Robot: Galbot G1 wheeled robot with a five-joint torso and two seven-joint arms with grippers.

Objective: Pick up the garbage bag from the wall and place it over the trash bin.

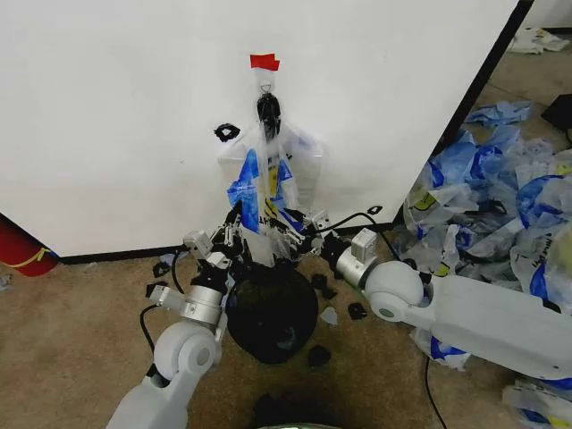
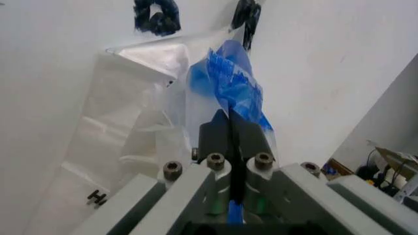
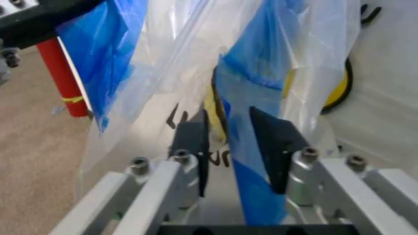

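Observation:
The garbage bag (image 1: 268, 183) hangs from a small hook (image 1: 268, 105) on the white wall (image 1: 116, 116), under a piece of red tape (image 1: 264, 62). It is translucent white with blue parts. Its lower end reaches down to the round black trash bin (image 1: 273, 313) on the floor. My left gripper (image 1: 234, 234) is at the bag's lower left, and in the left wrist view the gripper (image 2: 230, 129) is shut on a blue fold of the bag (image 2: 225, 83). My right gripper (image 1: 299, 239) is at the lower right. In the right wrist view that gripper (image 3: 228, 142) stands open with a blue strip of the bag (image 3: 251, 98) between its fingers.
A big heap of blue-and-white plastic bags (image 1: 500, 197) lies on the carpet to the right of the wall's edge. A red object (image 1: 22, 250) stands at the wall's foot on the left. Small black scraps (image 1: 317, 357) lie around the bin.

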